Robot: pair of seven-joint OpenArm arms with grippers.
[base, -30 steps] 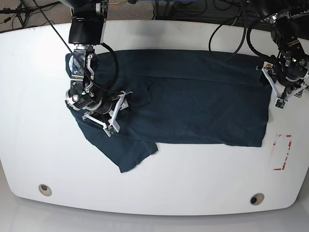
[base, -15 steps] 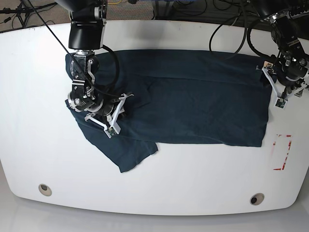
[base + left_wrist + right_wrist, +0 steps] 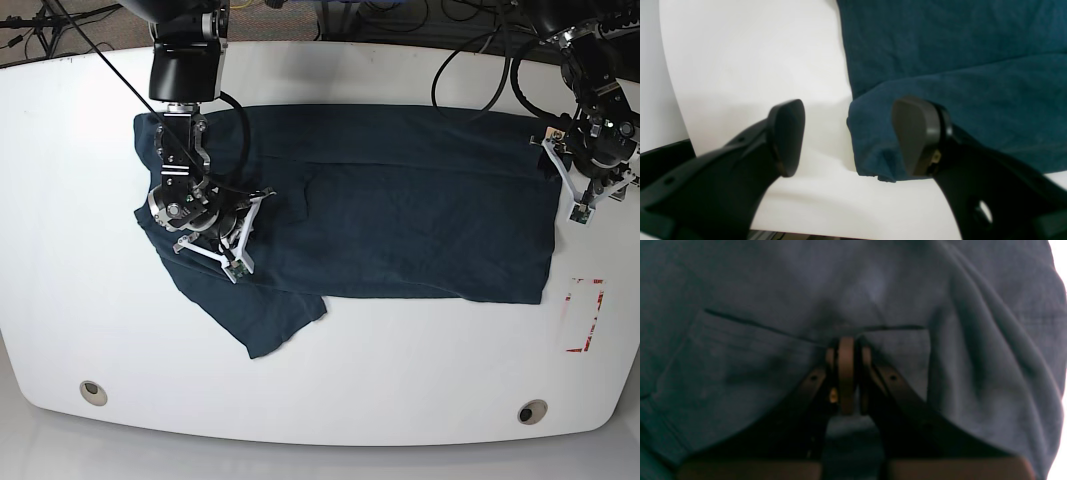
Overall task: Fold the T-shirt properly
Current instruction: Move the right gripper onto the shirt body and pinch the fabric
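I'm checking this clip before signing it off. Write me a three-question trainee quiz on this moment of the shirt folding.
1. True or false: the left gripper is open beside the edge of the T-shirt.
2. The right gripper is: A) open above bare table, B) shut on cloth, C) out of view.
3. Fill in: a sleeve lies on the white ____ near its front edge.

Key: 1 true; 2 B; 3 table.

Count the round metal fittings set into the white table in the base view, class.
2: one fitting near the table's front edge on the view's left, one fitting on the right. Others may lie hidden under the T-shirt.
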